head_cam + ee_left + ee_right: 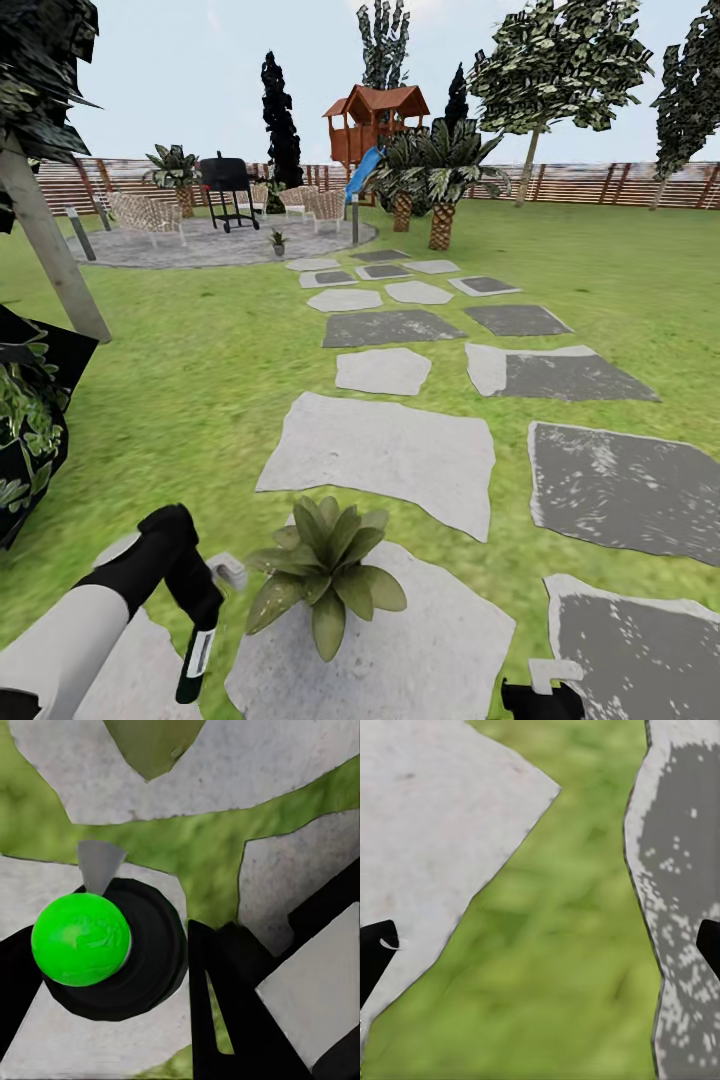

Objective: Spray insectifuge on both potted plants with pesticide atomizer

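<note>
Item one: the left gripper (200, 610), at the end of a white and black arm near the lower left of the head view, over the edge of a pale stepping stone (430, 650). We record its fingers closed around the pesticide atomizer (197, 655), a slim dark bottle with a white label that hangs below the hand with its lower end toward the ground. In the left wrist view we see the bottle from above: a round dark body (142, 952) capped by a bright green dome, with a grey nozzle pointing toward the nearest plant's leaf tip.

Item two: a potted plant (325, 570), a low rosette of pointed olive-green leaves, standing on the next pale stone, just beside the atomizer and on its right. Its pot is hidden under the leaves.

Item three: a second small potted plant (278, 241), far off at the near edge of the round grey patio (215, 245), well apart from the first.

Item four: the right gripper (545, 690), at the bottom edge of the head view, over the lawn (200, 380) between two stones. In the right wrist view we see only the dark tips at either side, set wide apart, with grass and stone between them and nothing held.

Item five: on the patio, a black grill (226, 185) and wicker chairs (150, 215); beyond it, a brown slatted fence (600, 185) and a wooden playhouse (375, 120).
</note>
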You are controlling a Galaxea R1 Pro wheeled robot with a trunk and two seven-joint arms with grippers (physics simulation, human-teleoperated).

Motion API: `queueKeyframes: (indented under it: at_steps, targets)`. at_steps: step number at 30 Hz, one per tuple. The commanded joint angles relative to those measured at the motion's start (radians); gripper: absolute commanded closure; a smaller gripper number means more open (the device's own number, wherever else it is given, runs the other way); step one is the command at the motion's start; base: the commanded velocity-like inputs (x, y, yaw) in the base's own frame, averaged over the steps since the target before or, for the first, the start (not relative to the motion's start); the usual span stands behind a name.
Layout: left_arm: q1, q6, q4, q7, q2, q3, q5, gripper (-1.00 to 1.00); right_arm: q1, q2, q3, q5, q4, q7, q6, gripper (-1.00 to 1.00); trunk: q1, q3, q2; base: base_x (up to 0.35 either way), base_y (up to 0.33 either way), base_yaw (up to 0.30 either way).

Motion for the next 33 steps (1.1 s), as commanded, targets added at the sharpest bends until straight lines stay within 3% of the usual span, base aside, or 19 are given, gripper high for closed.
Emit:
queueKeyframes:
  at_steps: [1, 4, 14, 25, 30, 33]
  targets:
    - [0.005, 0.011, -0.001, -0.009, 0.001, -0.003, -0.029, 1.0, -0.001, 0.0, -0.008, 0.01, 0.001, -0.002, -0.004, -1.0, 0.0, -0.001, 0.0, 0.005, 0.139, -0.091]
    - [0.01, 0.013, 0.002, -0.01, 0.001, -0.001, -0.043, 1.0, -0.001, 0.0, -0.008, 0.01, 0.001, -0.002, -0.006, -1.0, 0.0, -0.001, 0.0, 0.083, 0.245, -0.217]
    - [0.015, 0.012, -0.001, -0.009, -0.007, -0.005, -0.044, 1.0, -0.001, -0.006, -0.008, 0.01, 0.002, -0.002, -0.006, -1.0, 0.0, -0.001, 0.0, 0.244, 0.15, -0.041]
    - [0.017, 0.007, 0.004, -0.011, 0.005, 0.002, -0.044, 1.0, -0.001, -0.006, -0.008, 0.01, 0.002, -0.002, -0.004, -1.0, 0.0, -0.001, 0.0, -0.026, 0.001, 0.0]
    - [0.016, 0.008, -0.005, -0.01, -0.011, -0.001, -0.04, 1.0, -0.001, -0.006, -0.008, 0.01, 0.002, -0.002, -0.004, -1.0, 0.0, -0.001, 0.0, -0.114, 0.0, 0.0]
    - [0.016, 0.007, -0.005, -0.008, -0.039, -0.002, -0.043, 1.0, -0.001, -0.006, -0.008, 0.01, 0.002, -0.002, -0.004, -1.0, 0.0, -0.001, 0.0, -0.009, 0.0, 0.0]
